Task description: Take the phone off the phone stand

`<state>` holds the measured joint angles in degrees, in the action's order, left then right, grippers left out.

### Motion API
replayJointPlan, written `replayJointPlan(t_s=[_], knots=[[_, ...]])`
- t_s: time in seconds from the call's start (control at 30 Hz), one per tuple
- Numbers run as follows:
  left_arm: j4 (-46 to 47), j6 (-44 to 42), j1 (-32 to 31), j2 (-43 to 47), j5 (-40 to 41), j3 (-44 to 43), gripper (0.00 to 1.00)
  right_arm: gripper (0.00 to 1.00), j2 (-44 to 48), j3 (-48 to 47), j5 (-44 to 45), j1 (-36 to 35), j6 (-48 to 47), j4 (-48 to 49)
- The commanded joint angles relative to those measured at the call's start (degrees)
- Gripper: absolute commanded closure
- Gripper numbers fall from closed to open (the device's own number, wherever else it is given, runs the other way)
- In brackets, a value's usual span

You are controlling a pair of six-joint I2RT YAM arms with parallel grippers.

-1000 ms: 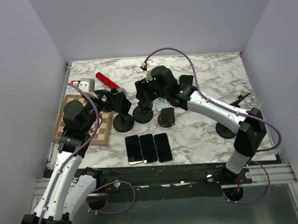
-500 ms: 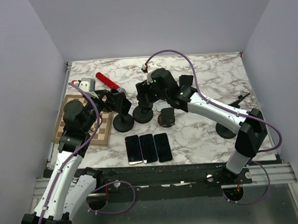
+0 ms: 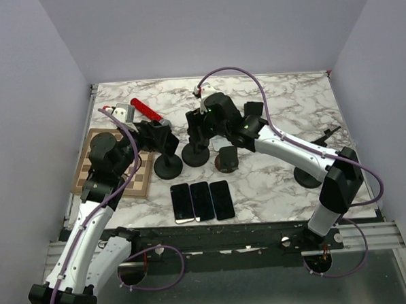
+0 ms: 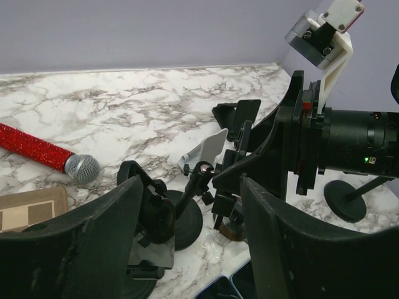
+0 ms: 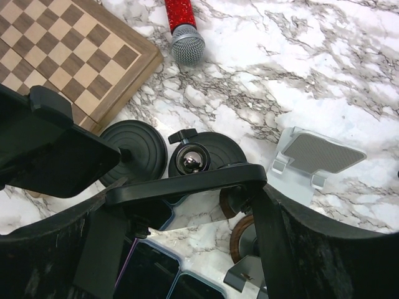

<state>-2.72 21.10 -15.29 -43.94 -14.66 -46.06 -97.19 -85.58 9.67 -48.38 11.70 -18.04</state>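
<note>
My right gripper (image 3: pixel 200 128) is shut on a black phone (image 5: pixel 187 179), held edge-on across its fingers just above a black phone stand (image 3: pixel 195 154). The stand's bare ball head (image 5: pixel 195 159) shows right behind the phone. The same stand (image 4: pixel 187 215) shows in the left wrist view. My left gripper (image 3: pixel 162 135) is open, its fingers on either side of the clamp of a second black stand (image 4: pixel 149 215), whose round base (image 3: pixel 168 167) sits beside the first stand.
Three phones (image 3: pixel 202 200) lie side by side near the front edge. A chessboard (image 3: pixel 142 177) lies at the left and a red microphone (image 3: pixel 146 111) behind it. A white stand (image 5: pixel 318 156), a wooden-based stand (image 3: pixel 226 162) and a black stand (image 3: pixel 305 179) are to the right.
My left arm has shifted slightly toward the middle of the table. My right gripper has barely moved and has just closed on the phone.
</note>
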Motion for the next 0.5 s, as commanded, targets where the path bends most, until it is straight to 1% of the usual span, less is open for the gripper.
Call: replayJointPlan(t_s=[0.0, 0.07, 0.13, 0.3, 0.4, 0.47], knots=[[-3.5, -3.6, -5.1, -2.0, 4.3, -3.3, 0.32, 0.99, -1.6, -4.6, 0.8, 1.1, 1.3, -2.2], [-5.0, -5.8, -8.1, -2.6, 7.5, -3.7, 0.32, 0.99, -2.6, -6.3, -1.9, 2.2, 2.0, -3.4], [-4.6, -6.4, -9.4, -3.0, 8.4, -3.1, 0.32, 0.99, -3.9, -8.4, -4.1, 2.9, 2.5, -5.5], [-4.0, -7.3, -10.3, -7.0, 2.1, -3.2, 0.3, 0.99, -7.4, -13.8, -9.2, 4.4, 3.9, -11.8], [-5.0, -7.0, -10.5, -11.0, 0.6, -4.4, 0.39, 0.99, -8.1, -14.8, -11.3, 4.6, 4.3, -12.9], [-6.2, -7.0, -10.9, -13.4, -0.1, -5.5, 0.41, 0.99, -8.0, -14.8, -11.5, 4.8, 4.5, -12.9]])
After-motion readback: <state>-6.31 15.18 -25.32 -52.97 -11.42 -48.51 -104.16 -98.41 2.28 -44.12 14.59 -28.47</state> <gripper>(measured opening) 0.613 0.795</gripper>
